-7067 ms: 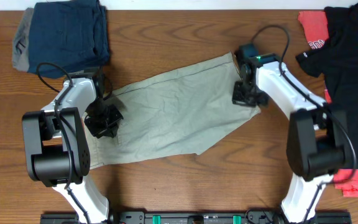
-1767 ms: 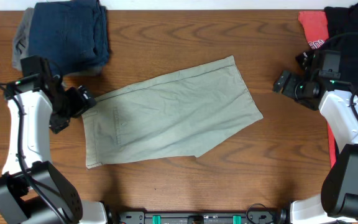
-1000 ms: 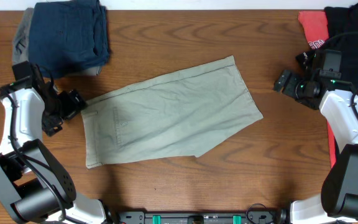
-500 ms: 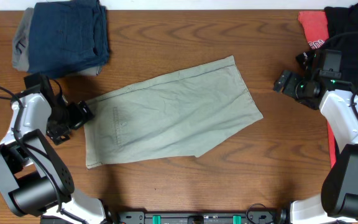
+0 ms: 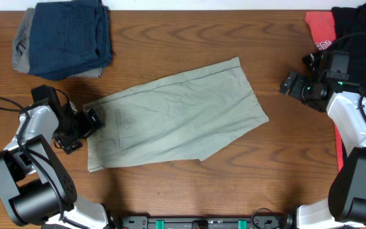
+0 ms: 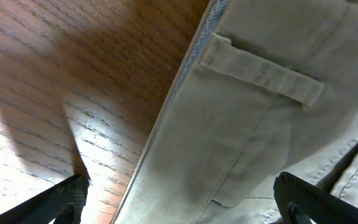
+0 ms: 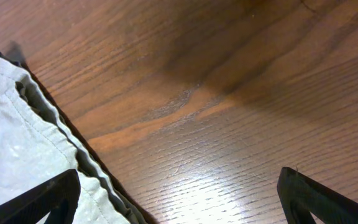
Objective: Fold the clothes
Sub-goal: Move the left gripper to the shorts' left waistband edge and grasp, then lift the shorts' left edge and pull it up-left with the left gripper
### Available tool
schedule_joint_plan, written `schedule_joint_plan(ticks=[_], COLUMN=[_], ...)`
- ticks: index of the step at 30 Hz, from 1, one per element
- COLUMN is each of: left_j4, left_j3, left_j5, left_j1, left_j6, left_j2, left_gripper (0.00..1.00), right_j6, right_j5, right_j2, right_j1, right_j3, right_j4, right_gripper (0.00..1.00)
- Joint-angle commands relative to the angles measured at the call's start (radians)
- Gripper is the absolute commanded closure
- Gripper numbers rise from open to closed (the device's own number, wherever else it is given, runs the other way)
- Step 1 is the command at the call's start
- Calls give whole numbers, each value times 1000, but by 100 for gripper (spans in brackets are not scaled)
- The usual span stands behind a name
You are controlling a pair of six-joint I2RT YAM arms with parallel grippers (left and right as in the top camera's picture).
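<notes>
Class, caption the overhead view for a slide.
Khaki shorts spread on a wooden table; left jaws open at the waistband, right jaws open, clear of the hem.

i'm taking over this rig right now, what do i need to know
Pale khaki cotton shorts: flat and diagonal in mid-table, waistband at the left, hem at the upper right.
Left gripper: open, holding nothing, jaws straddling the waistband edge.
Right gripper: open, empty, over the bare wooden table just right of the hem.
Done: the shorts look folded once, leg over leg, and lie fairly smooth.
Left: probably the hem-to-waistband fold, then setting them aside, perhaps by the folded navy garment at the far left.
</notes>
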Motion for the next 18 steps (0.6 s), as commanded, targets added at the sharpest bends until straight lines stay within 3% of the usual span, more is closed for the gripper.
schedule_joint_plan(ticks=[1, 4, 11, 18], left_j4=[8, 3, 16, 14], left_j3=[-72, -75, -75, -75], left_j5=[23, 50, 280, 304], left_j1=[3, 3, 0, -30], left_j6=[13, 14, 14, 14], left_j2=[48, 48, 48, 48], left_gripper=[2, 2, 2, 2], right_j6=[-11, -11, -11, -11], right_j5=[-7, -7, -7, -7], right_j2=[0, 0, 0, 0], right_j1=[-4, -4, -4, -4], right_j3=[22, 22, 22, 22], right_j4=[0, 0, 0, 0], right_gripper=[1, 1, 1, 1])
